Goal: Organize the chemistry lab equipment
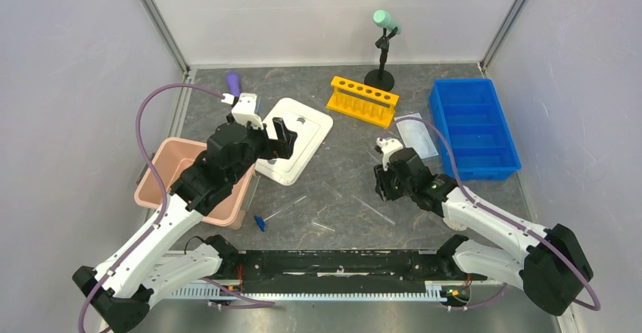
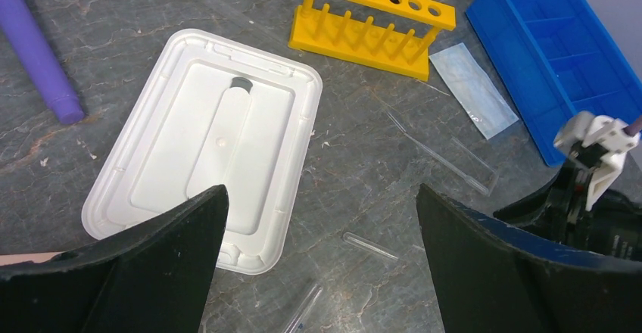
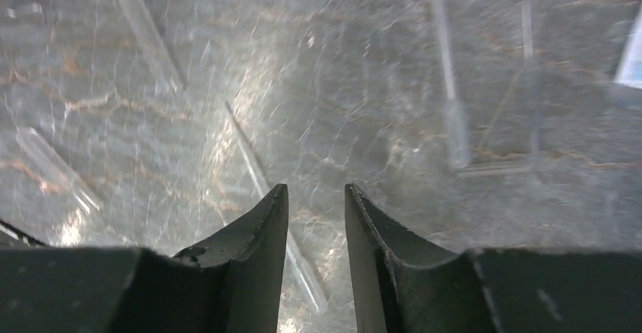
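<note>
Thin clear tubes (image 1: 375,210) lie scattered on the grey table between the arms. A blue-capped tube (image 1: 260,222) rests near the pink tub. The pale blue face mask (image 1: 418,135) (image 2: 473,89) lies beside the blue bin. My right gripper (image 1: 382,182) (image 3: 316,189) is low over the table, jaws a narrow gap apart. A thin clear tube (image 3: 250,159) runs down between its fingers, touched by neither. My left gripper (image 1: 280,140) (image 2: 319,189) hangs wide open over the white tray's edge, with a short clear tube (image 2: 369,246) on the table below it.
A white tray (image 1: 294,140) (image 2: 204,144) lies left of centre. A yellow tube rack (image 1: 363,100), a blue divided bin (image 1: 473,125) and a black stand (image 1: 382,53) stand at the back. A pink tub (image 1: 170,170) sits at left, with a purple cylinder (image 1: 234,83) behind it.
</note>
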{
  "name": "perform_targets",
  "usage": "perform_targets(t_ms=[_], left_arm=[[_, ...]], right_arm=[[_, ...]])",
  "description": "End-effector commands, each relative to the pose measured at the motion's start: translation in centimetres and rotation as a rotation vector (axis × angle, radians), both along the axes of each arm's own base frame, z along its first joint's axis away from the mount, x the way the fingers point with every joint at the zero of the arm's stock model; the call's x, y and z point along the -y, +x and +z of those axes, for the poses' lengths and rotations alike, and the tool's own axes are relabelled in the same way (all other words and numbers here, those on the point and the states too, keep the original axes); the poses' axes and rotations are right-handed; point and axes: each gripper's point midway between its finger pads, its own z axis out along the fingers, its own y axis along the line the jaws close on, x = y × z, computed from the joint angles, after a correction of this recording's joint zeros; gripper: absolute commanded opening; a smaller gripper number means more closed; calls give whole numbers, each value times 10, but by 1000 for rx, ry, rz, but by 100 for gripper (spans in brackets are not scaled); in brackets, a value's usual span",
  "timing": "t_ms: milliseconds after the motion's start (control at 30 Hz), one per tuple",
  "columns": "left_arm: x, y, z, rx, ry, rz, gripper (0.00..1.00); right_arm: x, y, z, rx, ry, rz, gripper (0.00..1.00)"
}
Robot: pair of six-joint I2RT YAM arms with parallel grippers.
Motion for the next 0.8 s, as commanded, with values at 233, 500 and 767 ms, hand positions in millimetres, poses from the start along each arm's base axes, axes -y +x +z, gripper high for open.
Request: perform_targets(t_ms=[233, 500, 767], left_arm=[[-2, 1, 4, 26, 22, -2, 100], [-1, 2, 2, 20, 23, -2, 100], [-1, 2, 1, 16, 24, -4, 100]], right_arm=[[-8, -40, -43, -105, -86, 157, 38], [-15, -48, -53, -111, -113, 198, 36], [-18, -49, -60, -107, -178, 199, 30]])
